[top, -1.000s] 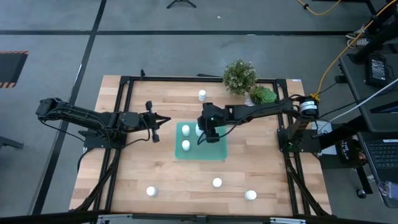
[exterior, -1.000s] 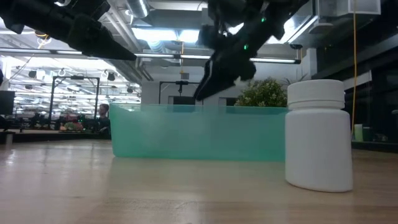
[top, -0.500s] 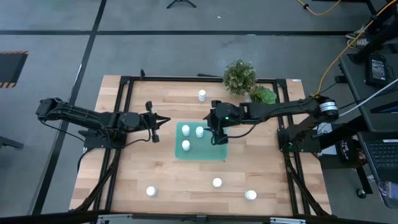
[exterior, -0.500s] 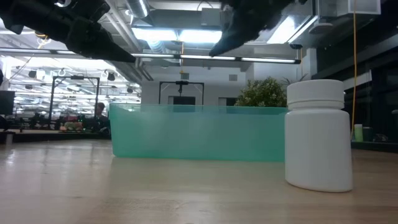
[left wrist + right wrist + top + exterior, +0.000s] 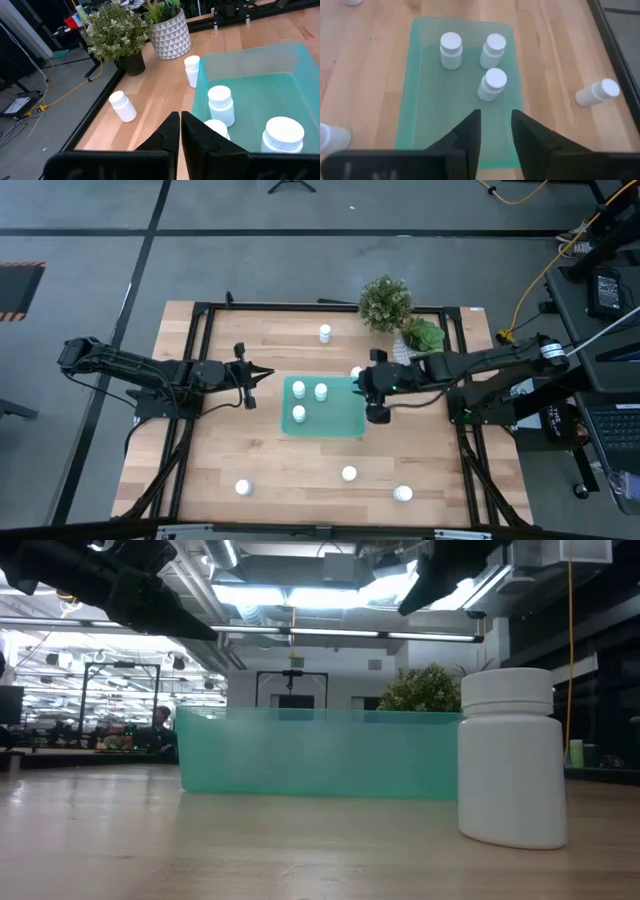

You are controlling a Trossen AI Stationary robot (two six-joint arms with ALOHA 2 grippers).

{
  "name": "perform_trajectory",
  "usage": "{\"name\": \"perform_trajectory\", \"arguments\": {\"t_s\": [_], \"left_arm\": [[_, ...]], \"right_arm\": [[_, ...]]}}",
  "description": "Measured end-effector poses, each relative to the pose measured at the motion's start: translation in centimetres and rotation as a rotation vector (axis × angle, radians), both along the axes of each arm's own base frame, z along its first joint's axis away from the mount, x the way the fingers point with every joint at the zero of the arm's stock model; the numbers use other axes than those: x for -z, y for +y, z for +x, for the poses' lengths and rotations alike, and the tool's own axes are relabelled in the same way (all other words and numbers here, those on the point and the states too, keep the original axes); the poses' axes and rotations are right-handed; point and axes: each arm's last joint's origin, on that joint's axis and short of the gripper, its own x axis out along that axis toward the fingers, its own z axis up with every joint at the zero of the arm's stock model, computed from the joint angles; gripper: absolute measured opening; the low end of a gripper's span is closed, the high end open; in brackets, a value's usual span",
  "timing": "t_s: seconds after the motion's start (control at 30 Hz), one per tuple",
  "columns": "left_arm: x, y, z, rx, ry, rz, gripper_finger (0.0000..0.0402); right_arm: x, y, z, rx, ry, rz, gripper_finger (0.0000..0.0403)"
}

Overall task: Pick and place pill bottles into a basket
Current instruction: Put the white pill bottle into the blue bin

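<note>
- Right gripper (image 5: 378, 416) up in the air over the right edge of the basket (image 5: 345, 418); fingers (image 5: 470, 131) apart with a modest gap, nothing between them.
- Seen from its own wrist camera: basket straight below, three pill bottles (image 5: 451, 50) upright inside, bunched at one end.
- Same three from above: two side by side at the far-left corner of the basket, third (image 5: 299, 414) just nearer, all standing on their bases.
- Rest of the teal basket floor bare; basket itself roughly mid-table on the wooden table (image 5: 220, 450).
- One more bottle (image 5: 355, 371) just past the basket's far-right corner, right beside the right arm.
- Another bottle (image 5: 325, 333) farther back, near the far edge, left of the plants.
- Standing bottle (image 5: 123, 106) visible from the left wrist, upright on the wood, apart from the basket.
- Three bottles along the near side: one near-left (image 5: 242, 488), one near-middle (image 5: 349, 474), one near-right (image 5: 403, 493).
- Near-edge bottle (image 5: 512, 756) huge in the low view, upright, right of the basket wall.
- Left gripper (image 5: 250, 374) parked left of the basket, well off the table, fingers pressed together, holding nothing.
- Bushy plant (image 5: 385, 302) and patterned white pot (image 5: 171, 36) at the far right.
</note>
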Motion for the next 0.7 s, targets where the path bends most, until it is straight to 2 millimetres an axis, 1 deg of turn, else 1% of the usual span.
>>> {"name": "perform_trajectory", "arguments": {"t_s": [0.33, 0.43, 0.6, 0.7], "left_arm": [[0.0, 0.0, 0.0, -0.003, -0.004, -0.009, 0.0022], [0.0, 0.0, 0.0, -0.003, -0.004, -0.009, 0.0021], [0.0, 0.0, 0.0, -0.003, -0.004, -0.009, 0.0021], [0.0, 0.0, 0.0, -0.003, -0.004, -0.009, 0.0024]], "right_arm": [[1.2, 3.6, -1.1, -0.041, 0.006, 0.067, 0.0045], [1.1, 4.5, -1.3, -0.062, 0.0, 0.08, 0.003], [1.1, 5.3, -1.7, -0.045, -0.017, 0.041, 0.0007], [1.1, 5.6, -1.8, -0.06, -0.018, 0.01, 0.0004]]}}
